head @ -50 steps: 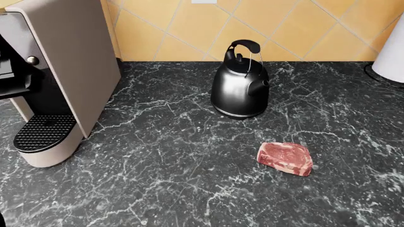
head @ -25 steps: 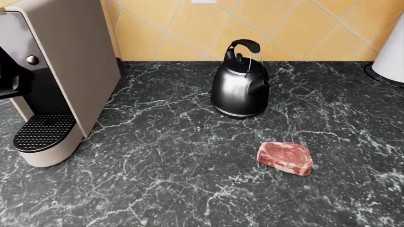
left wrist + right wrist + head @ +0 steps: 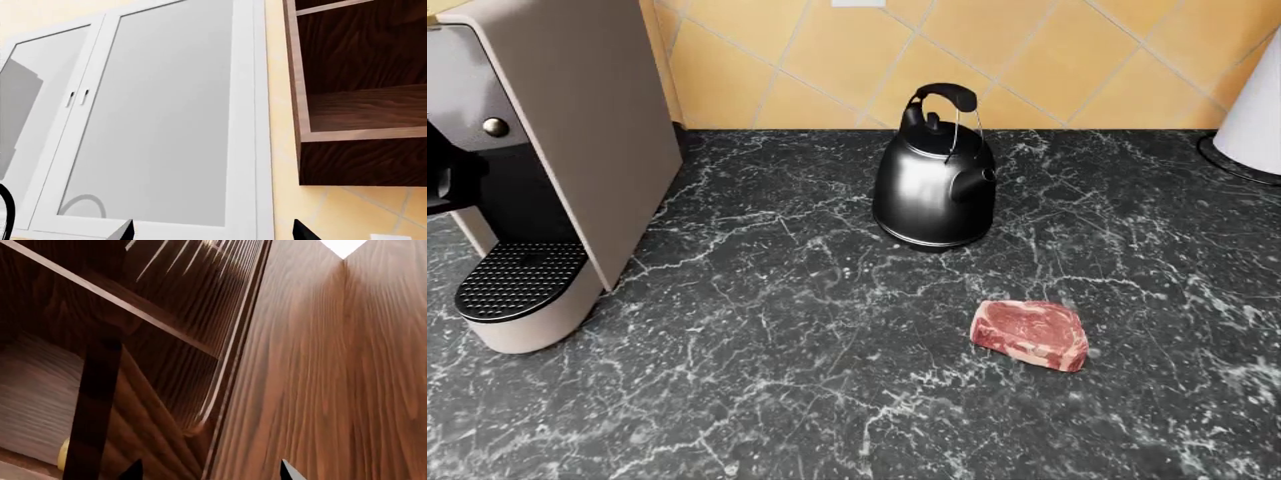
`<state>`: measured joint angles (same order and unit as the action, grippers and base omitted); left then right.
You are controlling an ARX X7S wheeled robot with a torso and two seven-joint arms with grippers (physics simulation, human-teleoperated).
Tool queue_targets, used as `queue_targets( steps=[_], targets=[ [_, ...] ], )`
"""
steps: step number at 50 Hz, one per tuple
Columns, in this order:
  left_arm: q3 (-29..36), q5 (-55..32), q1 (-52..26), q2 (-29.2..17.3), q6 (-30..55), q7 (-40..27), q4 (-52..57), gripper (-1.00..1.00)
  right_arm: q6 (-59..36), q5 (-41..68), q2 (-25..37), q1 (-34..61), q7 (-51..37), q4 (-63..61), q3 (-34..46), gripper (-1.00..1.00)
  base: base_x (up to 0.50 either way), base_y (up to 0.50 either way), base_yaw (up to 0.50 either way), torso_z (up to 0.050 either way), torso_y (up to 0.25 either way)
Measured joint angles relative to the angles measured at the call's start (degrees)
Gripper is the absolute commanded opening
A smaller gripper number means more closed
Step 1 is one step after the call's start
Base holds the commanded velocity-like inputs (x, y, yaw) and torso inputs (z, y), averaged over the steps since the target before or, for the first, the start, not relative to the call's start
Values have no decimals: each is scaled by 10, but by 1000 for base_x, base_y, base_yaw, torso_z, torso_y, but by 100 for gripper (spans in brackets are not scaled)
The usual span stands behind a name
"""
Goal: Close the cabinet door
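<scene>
In the left wrist view, a dark wooden cabinet hangs on the tiled wall with its shelves exposed and no door over them. The right wrist view is close to that same dark wood: a shelf inside, and beside it a broad wood-grain panel that looks like the open cabinet door seen from near its edge. My right gripper is open, its tips straddling that edge without touching. My left gripper is open and empty, in front of the white-framed window.
A white-framed window with two shut panes is set in the wall beside the wooden cabinet. On the black marble counter stand a beige coffee machine, a black kettle and a raw steak. A white roll is at the far right.
In the head view, the dark piece of my left arm at the left edge has drawn back further out of the picture. The counter objects have not moved.
</scene>
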<state>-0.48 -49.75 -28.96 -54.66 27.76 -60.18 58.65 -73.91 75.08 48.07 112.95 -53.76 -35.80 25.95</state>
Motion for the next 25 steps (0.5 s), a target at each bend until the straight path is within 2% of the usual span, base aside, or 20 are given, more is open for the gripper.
queue_targets(
  steps=[9,14,25],
  targets=[
    [1,3,9,-6,-11,-3,-1,100,9,-12,-20,4,12,16,19,100,1,2,3,3,5],
    [0,1,12,-11,-16,-6,-1,100,19,-48,-35,13,20,32,6,100,0,0,0,2,0],
    [-7,-29,12,-25,-32,-9,2,100,63,-43,-64,-9,41,77,0,100,1,1,2,2,1]
  ],
)
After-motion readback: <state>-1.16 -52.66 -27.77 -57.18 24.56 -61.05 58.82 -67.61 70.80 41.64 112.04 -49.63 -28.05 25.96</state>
